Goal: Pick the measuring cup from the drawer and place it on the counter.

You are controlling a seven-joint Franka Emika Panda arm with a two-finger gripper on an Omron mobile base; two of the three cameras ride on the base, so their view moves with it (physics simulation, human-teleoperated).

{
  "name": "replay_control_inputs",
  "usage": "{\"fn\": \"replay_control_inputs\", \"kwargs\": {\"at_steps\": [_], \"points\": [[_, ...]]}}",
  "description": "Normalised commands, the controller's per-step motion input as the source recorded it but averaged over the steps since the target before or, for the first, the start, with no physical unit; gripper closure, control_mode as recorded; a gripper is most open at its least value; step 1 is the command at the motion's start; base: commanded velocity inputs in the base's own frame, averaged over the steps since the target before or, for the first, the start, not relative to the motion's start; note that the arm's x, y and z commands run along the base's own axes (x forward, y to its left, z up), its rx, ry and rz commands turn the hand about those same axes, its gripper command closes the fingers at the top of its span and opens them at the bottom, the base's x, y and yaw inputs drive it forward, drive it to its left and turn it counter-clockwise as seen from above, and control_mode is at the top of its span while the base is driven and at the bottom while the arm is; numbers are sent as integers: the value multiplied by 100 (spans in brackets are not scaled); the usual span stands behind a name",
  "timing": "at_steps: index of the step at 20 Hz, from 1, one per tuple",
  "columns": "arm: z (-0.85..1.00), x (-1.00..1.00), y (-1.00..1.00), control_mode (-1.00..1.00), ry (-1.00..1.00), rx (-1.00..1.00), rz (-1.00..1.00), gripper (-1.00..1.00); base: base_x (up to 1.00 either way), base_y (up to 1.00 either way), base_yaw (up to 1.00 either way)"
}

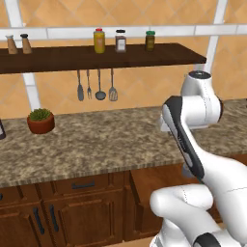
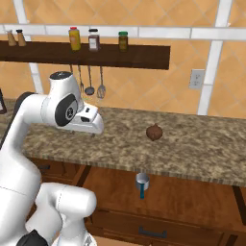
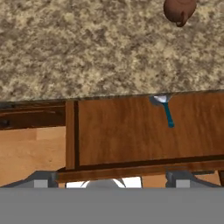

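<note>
Hand view gives you the clearest read: the cup [image 3: 160,99] sits at the back edge of the open drawer [image 3: 131,135], partly tucked under the lip of the counter [image 3: 87,48], at about two to three o'clock from the picture's centre, with its teal handle [image 3: 168,115] running out toward six o'clock across the bare drawer floor. From the right base view you see the same cup [image 2: 142,181] upright just under the counter [image 2: 202,144] edge, handle pointing down toward you, and the teapot [image 2: 154,132] on the slab above it at roughly twelve o'clock from the cup. The gripper [image 3: 112,181] hangs over the drawer's front rail, well apart from the cup; its fingertips [image 3: 41,180] stand wide apart at the bottom of the hand view and have hold of nothing. Judge the cup as light, rigid metal, smooth enough to slip and easy to tip or roll if you nudge it. The handle is thin and would let the bowl swing, so you would likely do better to close across the round body, or on the handle right where it joins the bowl. Mind the counter overhang above the cup: you will probably need to come in low and from the front, then draw back before lifting.
</note>
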Motion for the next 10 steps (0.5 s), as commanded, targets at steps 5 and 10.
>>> {"fn": "replay_control_inputs", "kwargs": {"at_steps": [5, 10], "points": [[0, 0, 0, 100, 0, 0, 0, -100, -47, 58, -33], [0, 0, 0, 100, 0, 0, 0, -100, -33, 76, -65]]}}
